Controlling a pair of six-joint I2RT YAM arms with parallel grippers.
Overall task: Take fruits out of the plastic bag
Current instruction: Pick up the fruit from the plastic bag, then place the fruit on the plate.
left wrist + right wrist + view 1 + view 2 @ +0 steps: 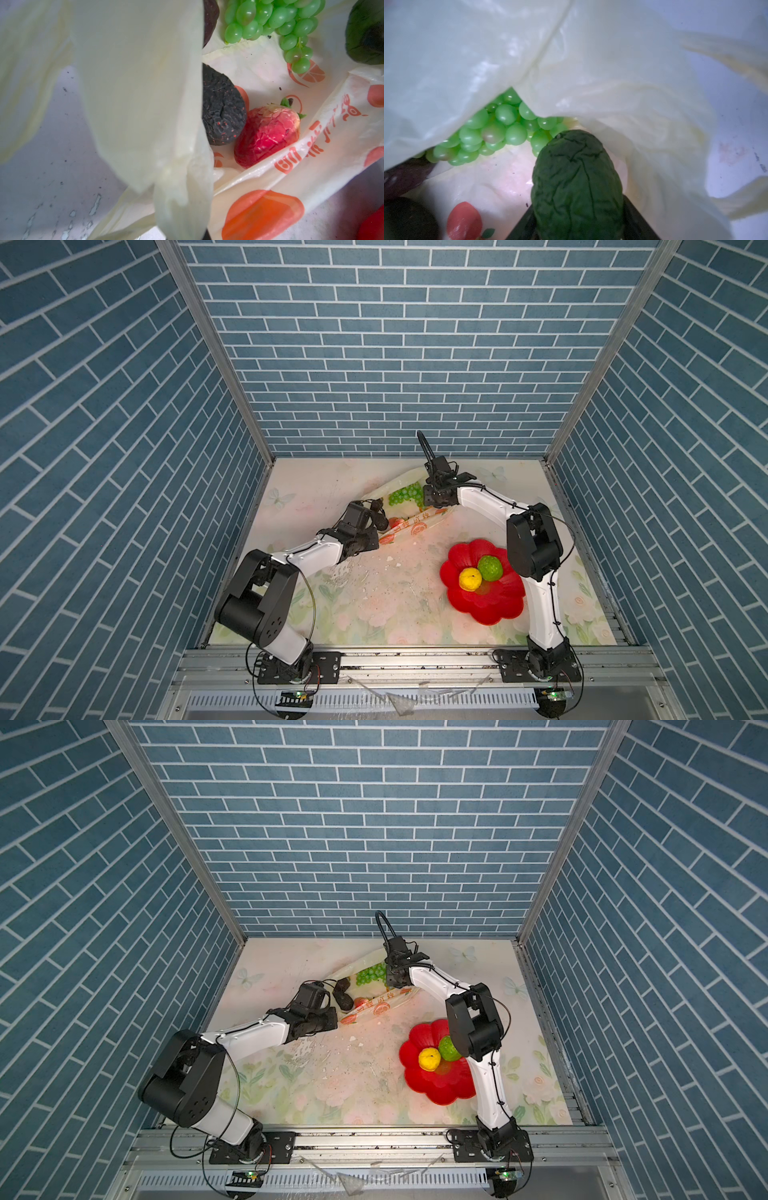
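Observation:
The pale-yellow plastic bag (419,519) (376,1006) lies at the back of the table with its mouth held up. My left gripper (185,226) is shut on the bag's upper edge (135,83). Inside the bag lie a green grape bunch (402,493) (270,18) (500,126), a red strawberry (268,133) and a dark brown fruit (222,116). My right gripper (577,209) reaches into the bag (591,62) and is shut on a dark green wrinkled fruit (577,176) (365,31); its black fingers (637,218) flank it.
A red flower-shaped plate (490,614) (440,1092) stands at the front right, holding a yellow lemon (470,578) (429,1058) and a bumpy green fruit (490,567) (448,1048). The right arm's elbow (534,539) hangs above the plate's far side. Brick walls enclose the table.

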